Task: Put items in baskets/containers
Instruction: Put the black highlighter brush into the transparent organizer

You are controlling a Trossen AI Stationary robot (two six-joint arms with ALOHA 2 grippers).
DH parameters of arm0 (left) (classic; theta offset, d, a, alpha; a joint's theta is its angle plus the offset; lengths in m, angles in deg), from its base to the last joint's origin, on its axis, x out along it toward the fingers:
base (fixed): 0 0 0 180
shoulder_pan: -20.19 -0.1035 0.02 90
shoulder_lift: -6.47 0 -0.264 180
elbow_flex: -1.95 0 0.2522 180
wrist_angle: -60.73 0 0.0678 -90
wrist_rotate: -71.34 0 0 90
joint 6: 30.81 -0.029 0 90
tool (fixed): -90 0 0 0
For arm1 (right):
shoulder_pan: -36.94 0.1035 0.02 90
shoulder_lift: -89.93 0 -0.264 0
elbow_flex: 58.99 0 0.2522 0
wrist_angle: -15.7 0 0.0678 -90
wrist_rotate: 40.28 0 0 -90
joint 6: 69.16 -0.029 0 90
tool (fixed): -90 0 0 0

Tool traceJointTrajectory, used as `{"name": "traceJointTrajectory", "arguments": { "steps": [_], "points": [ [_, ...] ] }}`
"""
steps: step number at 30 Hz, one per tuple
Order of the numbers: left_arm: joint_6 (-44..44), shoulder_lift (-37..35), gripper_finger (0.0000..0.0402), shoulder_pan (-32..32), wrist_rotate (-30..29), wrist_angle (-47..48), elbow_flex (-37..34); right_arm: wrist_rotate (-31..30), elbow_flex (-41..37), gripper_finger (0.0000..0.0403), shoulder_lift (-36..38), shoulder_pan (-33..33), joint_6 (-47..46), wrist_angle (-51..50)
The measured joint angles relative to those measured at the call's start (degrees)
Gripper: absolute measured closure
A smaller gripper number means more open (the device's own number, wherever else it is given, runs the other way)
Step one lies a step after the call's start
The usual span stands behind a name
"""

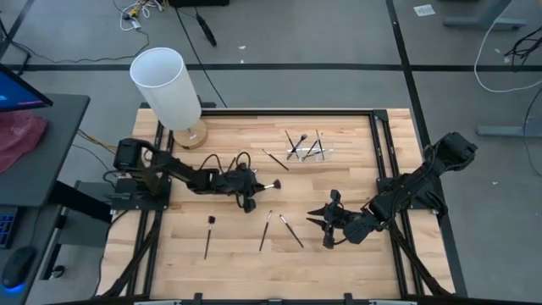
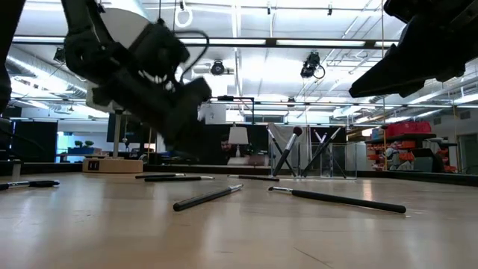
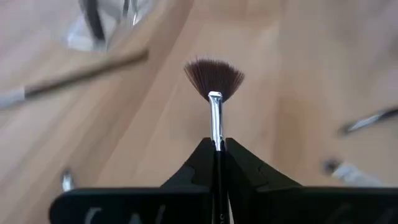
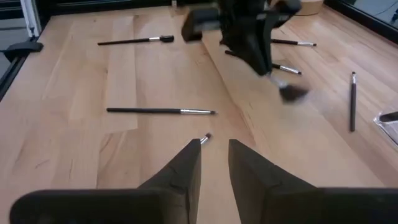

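My left gripper [image 1: 251, 182] hovers mid-table, shut on a fan-tipped makeup brush [image 3: 214, 78] whose bristles point toward the table's right. My right gripper [image 4: 214, 155] is open well above the near right part of the table; a loose brush's tip [image 4: 205, 138] lies beyond its fingertips. More brushes lie flat on the wood [image 1: 208, 235] [image 1: 265, 230] [image 1: 291, 230] [image 1: 275, 159]. The clear holder [image 1: 309, 148] stands toward the far right with several brushes leaning in it. My left gripper pinches the fan brush between its two fingers on the dark handle just behind the silver ferrule [image 3: 216, 124]. The fingers lie along the brush, slanting down, coming from the table's left. The ferrule and fan bristles stick out past the fingertips, lifted clear of the table.
A tall white cylinder on a round wooden base [image 1: 169, 89] stands at the far left corner. Black frame rails [image 1: 385, 161] run along the table's sides. Bare wood shows between the two grippers [image 1: 292, 195]. In the low view the left arm [image 2: 149, 67] hangs over the table.
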Motion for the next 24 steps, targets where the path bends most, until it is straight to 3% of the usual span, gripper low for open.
{"name": "traceJointTrajectory", "arguments": {
  "steps": [8,13,17,24],
  "points": [
    [-0.4,-2.7,0.0381,2.1,0.3,-5.9,0.0,-0.6,0.0,0.0319,0.0,-1.8,0.0,0.6],
    [-1.8,-2.6,0.0379,3.8,3.4,-16.6,0.1,-1.1,0.0,0.0318,-1.0,-4.5,0.0,3.4],
    [-4.3,-2.7,0.0381,5.5,4.0,-24.5,0.1,-0.9,0.0,0.0300,-3.7,-6.8,1.7,10.4],
    [-7.4,-2.7,0.0379,7.9,4.1,-29.8,1.0,-0.6,0.0,0.0225,-9.6,-7.8,15.5,31.1]
  ]
}}
